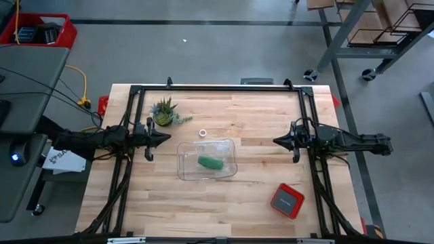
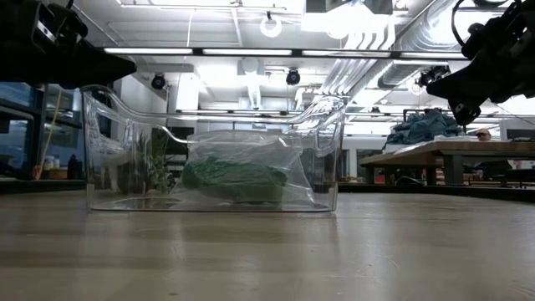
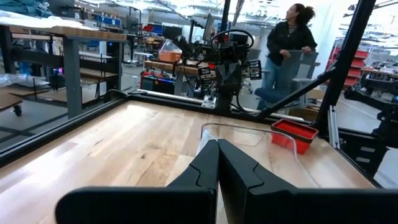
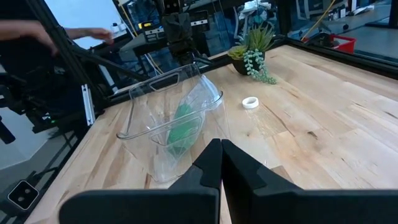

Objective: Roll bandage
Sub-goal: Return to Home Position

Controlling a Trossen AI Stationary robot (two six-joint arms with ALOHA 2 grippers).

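Flanking the bin (image 1: 183,169), both arms idle.
Left fingers (image 3: 214,155) and right fingers (image 4: 217,152) are pressed together, empty; the bandage (image 1: 209,163) lies bagged inside the bin, which a low swing could knock.

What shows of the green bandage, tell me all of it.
The bandage is a bright green, soft-looking fabric bundle, rolled into a short lump lying on its side. It sits inside a crinkly clear plastic bag, which lies in the clear bin near the middle of the wooden table. Only the bag seems to touch it. The left claw and right claw, both shut, hang apart on either side of the bin.
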